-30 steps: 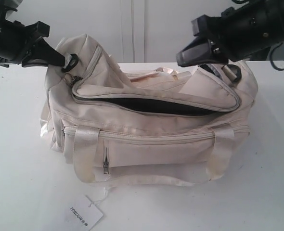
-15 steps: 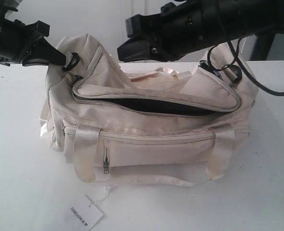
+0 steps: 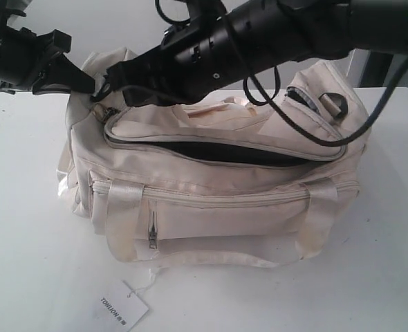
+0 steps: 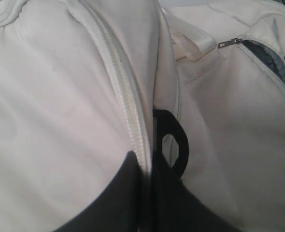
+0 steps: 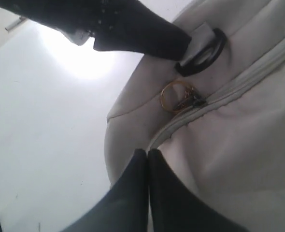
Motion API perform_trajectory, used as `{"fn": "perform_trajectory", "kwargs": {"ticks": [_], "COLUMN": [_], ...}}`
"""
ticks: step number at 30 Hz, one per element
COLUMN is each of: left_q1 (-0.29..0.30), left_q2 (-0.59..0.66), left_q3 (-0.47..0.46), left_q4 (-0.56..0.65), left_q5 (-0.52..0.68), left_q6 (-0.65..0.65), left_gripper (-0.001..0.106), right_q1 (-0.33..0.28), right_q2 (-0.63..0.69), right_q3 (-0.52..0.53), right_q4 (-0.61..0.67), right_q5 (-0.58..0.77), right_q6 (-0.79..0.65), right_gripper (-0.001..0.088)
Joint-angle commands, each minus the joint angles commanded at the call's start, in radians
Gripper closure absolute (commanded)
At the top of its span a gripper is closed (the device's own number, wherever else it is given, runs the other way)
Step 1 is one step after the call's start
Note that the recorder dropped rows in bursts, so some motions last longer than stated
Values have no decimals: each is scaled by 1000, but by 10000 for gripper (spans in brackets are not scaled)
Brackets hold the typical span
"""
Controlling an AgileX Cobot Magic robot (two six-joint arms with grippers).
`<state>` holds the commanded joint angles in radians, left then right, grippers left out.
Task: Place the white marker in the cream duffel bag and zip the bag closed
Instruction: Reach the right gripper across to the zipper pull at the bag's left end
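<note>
**Inspector:** One bag (image 3: 225,207) of soft, creased cream fabric sits slumped on the white bench (image 3: 24,263). Glossy satin straps (image 3: 124,221) loop down its front. A white paper tag (image 3: 124,310) lies on the bench in front of it.

**Clerk:** And the main zip?

**Inspector:** The zip (image 3: 259,149) is grey-beige and curved. It gapes along the top, showing a dark interior.

**Clerk:** Left gripper?

**Inspector:** The left gripper (image 3: 90,84) is clamped on the bag's end, beside a rounded black ring (image 4: 177,145). Its wrist view shows fabric and a ribbed seam pinched between the dark jaws. The exterior view shows only the tip meeting the ring.

**Clerk:** Right gripper?

**Inspector:** The right gripper (image 5: 148,153) reaches across the bag to that same end. Its tapered black jaws are pressed together with nothing between them. Its wrist view plainly shows a thin gold key ring (image 5: 177,95) on the slider, near the tips but not touching them. Only the exterior view shows the tag.
</note>
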<state>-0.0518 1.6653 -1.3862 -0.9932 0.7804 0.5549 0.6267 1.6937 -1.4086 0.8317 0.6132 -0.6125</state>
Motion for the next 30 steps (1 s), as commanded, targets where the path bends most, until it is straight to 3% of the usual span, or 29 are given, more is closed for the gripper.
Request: {"fn": "perform_trajectory", "kwargs": {"ticks": [18,30], "left_q1": [0,0], "left_q2": [0,0], "left_q3": [0,0], "left_q4": [-83,-82], "left_q5": [6,20], "left_q6": [3,3], "left_gripper": [1053,1053], "right_q1": [0,0], "right_q2": [123,97], "right_q3": [0,-17], "right_q4": [0,0], "right_q5": [18,19], "right_q6": [15,61], "right_gripper": [868,868]}}
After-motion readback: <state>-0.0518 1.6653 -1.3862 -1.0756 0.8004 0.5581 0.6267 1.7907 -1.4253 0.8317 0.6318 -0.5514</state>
